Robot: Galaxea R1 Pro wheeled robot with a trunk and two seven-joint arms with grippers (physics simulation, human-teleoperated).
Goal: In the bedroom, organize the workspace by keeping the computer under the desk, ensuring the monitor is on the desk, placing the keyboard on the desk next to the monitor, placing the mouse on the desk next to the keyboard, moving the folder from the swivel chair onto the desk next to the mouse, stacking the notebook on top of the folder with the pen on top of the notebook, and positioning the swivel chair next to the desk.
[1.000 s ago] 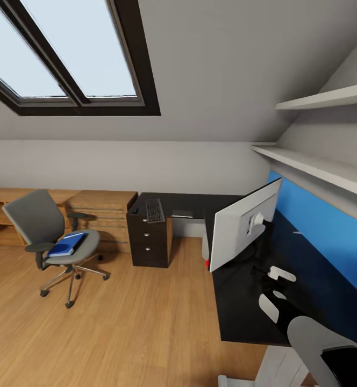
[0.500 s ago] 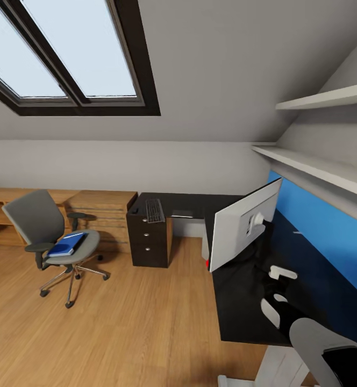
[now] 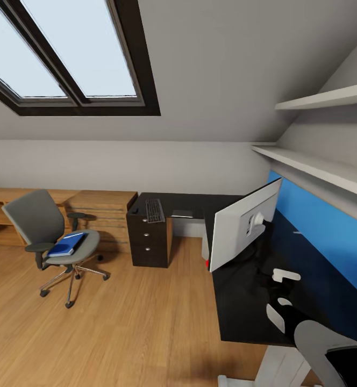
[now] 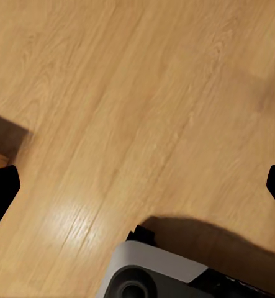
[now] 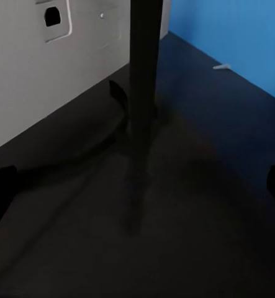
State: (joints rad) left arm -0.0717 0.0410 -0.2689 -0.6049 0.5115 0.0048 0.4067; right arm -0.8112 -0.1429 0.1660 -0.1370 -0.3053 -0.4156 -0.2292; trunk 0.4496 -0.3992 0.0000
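The monitor (image 3: pixel 245 226) stands on the black desk (image 3: pixel 237 312), its pale back facing me. My right gripper (image 3: pixel 280 295) hovers open just behind its black stand (image 5: pixel 142 74), holding nothing. The white pen (image 3: pixel 297 233) (image 5: pixel 223 66) lies by the blue back panel. On the desk's far wing lie the keyboard (image 3: pixel 155 210), the small mouse (image 3: pixel 135 210) and a flat dark notebook (image 3: pixel 183 213) with a pale edge. The blue folder (image 3: pixel 66 244) rests on the swivel chair (image 3: pixel 36 217), out on the floor at left. My left gripper (image 4: pixel 137 189) hangs open over the floor.
A light wooden drawer chest (image 3: pixel 100 215) stands against the far wall between chair and desk drawers (image 3: pixel 149 242). Two white shelves (image 3: pixel 318 166) run above the blue panel. Wide wooden floor (image 3: pixel 130 322) lies between me and the chair. My base (image 4: pixel 156 273) is below the left gripper.
My right gripper has drawn back a little from the monitor stand toward me. Everything else stays as it was.
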